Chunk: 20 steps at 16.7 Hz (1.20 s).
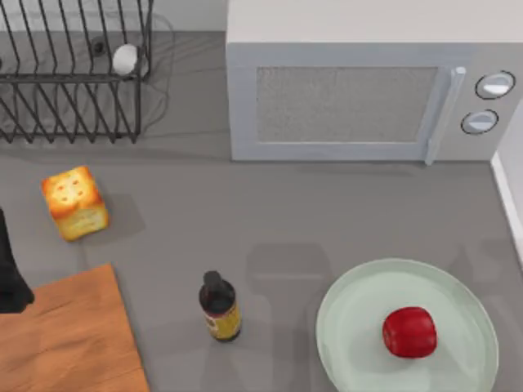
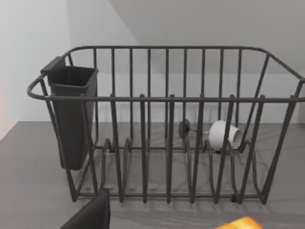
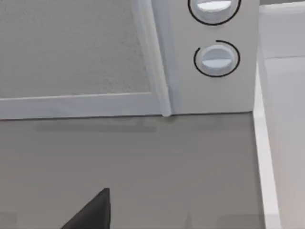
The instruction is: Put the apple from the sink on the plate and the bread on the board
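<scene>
Grey counter (image 1: 245,204), left arm (image 1: 10,273) over board (image 1: 73,343) edge, apple (image 1: 409,331) on plate (image 1: 343,335)

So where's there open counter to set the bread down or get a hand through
The board is bare, right below the bread. Open counter runs between the bread and the microwave, and between the bottle and the plate. The plate holds the apple; the rack corner is crowded.
</scene>
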Tool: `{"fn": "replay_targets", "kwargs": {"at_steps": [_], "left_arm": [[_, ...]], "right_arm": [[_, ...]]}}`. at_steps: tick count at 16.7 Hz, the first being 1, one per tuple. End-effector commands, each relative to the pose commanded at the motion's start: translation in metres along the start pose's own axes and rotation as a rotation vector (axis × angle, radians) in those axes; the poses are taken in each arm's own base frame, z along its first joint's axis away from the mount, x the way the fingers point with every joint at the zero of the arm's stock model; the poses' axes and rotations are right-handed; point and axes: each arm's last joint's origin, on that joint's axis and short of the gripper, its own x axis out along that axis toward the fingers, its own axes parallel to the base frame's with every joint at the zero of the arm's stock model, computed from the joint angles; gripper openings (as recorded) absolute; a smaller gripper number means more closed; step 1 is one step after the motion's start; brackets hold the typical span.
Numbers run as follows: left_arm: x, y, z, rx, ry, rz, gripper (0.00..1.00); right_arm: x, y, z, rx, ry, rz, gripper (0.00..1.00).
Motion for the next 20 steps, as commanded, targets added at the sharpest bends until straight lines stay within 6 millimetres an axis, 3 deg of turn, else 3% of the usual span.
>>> {"fn": "replay_targets", "kwargs": {"at_steps": [6, 15, 17, 20], "left_arm": [[0.0, 0.0, 0.0, 0.0, 0.0, 0.0, 1.0], [0.0, 0.0, 0.001, 0.009, 0.008, -0.002, 1.0], [0.001, -0.002, 0.01, 0.054, 0.043, -0.011, 1.0], [0.006, -0.005, 0.04, 0.172, 0.131, -0.044, 1.0]], "right_arm": [[-0.001, -0.025, -0.042, -0.125, -0.355, -0.119, 1.0], [0.0, -0.028, -0.047, -0.145, -0.396, -0.141, 1.0], [0.0, -0.028, -0.047, -0.145, -0.396, -0.141, 1.0], [0.0, -0.028, -0.047, -0.145, -0.396, -0.141, 1.0]]}}
